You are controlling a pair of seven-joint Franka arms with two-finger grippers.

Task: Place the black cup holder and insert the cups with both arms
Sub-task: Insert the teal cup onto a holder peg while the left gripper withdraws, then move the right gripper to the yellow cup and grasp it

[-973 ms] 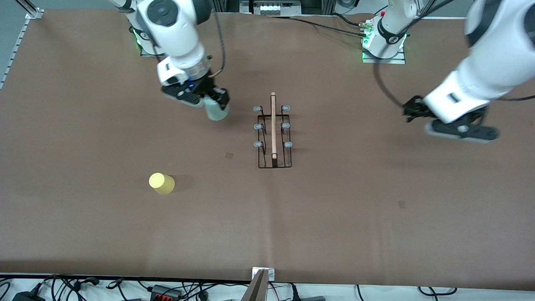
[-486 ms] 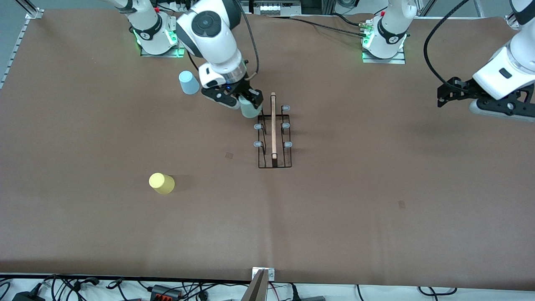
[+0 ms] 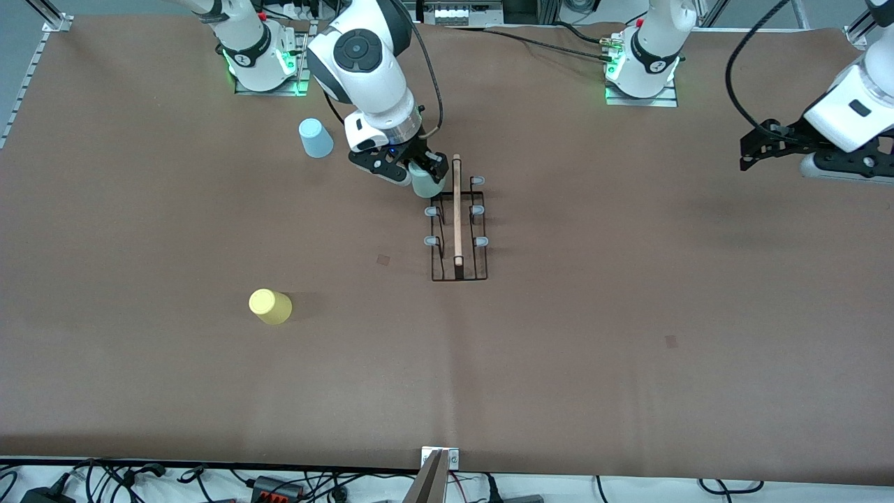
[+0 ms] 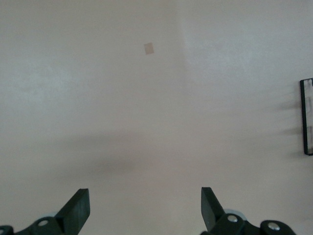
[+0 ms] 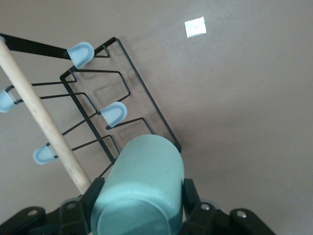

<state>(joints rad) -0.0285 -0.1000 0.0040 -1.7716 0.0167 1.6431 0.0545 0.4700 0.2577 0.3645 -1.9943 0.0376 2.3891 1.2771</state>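
A smooth yellow cup (image 3: 269, 306), tapered, stands on the matte brown counter (image 3: 628, 391), well apart from both tools. A light blue cup (image 3: 316, 137) stands just beside the right tool (image 3: 421, 170), toward the right arm's end. That tool is clenched on the third cup, a pale grey-green cup (image 3: 424, 183), over the end peg of the black cup holder (image 3: 458, 223). The holder is thin black wire with a round light wooden rod (image 5: 46, 126) along its top and six pale-blue-tipped pegs (image 5: 114, 113). The left tool (image 4: 145, 208) waits over bare counter, its flat black fingers (image 4: 78, 206) spread wide and released.
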